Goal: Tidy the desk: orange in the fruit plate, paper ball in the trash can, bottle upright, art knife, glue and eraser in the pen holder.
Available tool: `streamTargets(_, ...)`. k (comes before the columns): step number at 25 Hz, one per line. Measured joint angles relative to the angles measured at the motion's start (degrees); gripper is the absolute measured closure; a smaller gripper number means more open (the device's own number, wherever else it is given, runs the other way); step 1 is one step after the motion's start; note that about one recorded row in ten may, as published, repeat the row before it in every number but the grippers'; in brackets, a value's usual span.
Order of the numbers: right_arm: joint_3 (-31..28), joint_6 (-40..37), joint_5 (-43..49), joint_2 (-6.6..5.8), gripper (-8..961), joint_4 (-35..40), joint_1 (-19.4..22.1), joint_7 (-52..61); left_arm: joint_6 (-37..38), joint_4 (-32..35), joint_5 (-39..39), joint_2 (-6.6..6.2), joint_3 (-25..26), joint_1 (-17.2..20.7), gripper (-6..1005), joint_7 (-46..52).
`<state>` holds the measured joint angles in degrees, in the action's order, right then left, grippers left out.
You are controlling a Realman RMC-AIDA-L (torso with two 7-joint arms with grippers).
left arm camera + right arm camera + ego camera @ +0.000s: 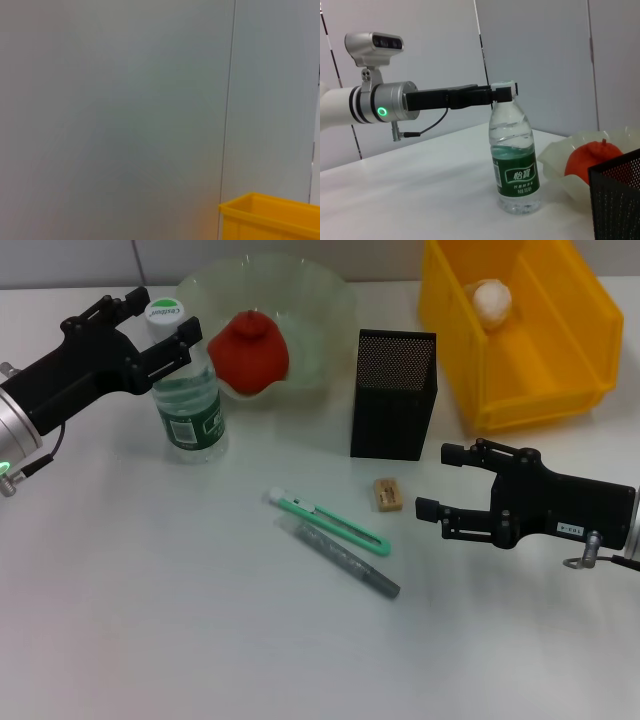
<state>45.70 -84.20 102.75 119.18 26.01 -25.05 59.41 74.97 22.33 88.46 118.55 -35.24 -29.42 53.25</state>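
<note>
The clear bottle (188, 395) with a green label stands upright at the back left; it also shows in the right wrist view (515, 165). My left gripper (167, 315) is open with a finger on each side of the bottle's white cap, and it shows in the right wrist view (502, 92) too. The orange (248, 348) lies in the fruit plate (310, 300). The paper ball (492, 300) lies in the yellow trash bin (530, 390). The eraser (388, 494), the green art knife (330, 523) and the grey glue stick (340, 558) lie on the table. My right gripper (433, 480) is open, just right of the eraser.
The black mesh pen holder (393, 395) stands between the plate and the bin, behind the eraser. The left wrist view shows only a wall and a corner of the yellow bin (270, 215).
</note>
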Motion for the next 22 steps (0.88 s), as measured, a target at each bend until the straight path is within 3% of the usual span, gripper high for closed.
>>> streamTargets(5, 0.0, 0.0, 0.0, 0.0, 119, 0.0, 0.0, 0.01, 3.39, 0.0, -2.61, 0.01, -0.01, 0.75, 223, -0.14)
streamTargets(13, 0.0, 0.0, 0.0, 0.0, 119, 0.07, 0.0, 0.07, 16.71, 2.35, -11.64, -0.87, 0.0, 3.84, 209, 6.9)
streamTargets(22, -0.08, 0.05, 0.0, -0.08, 119, 0.24, -0.28, 0.25, 31.28, 3.81, -7.3, -5.09, -2.45, 6.5, 211, 16.07)
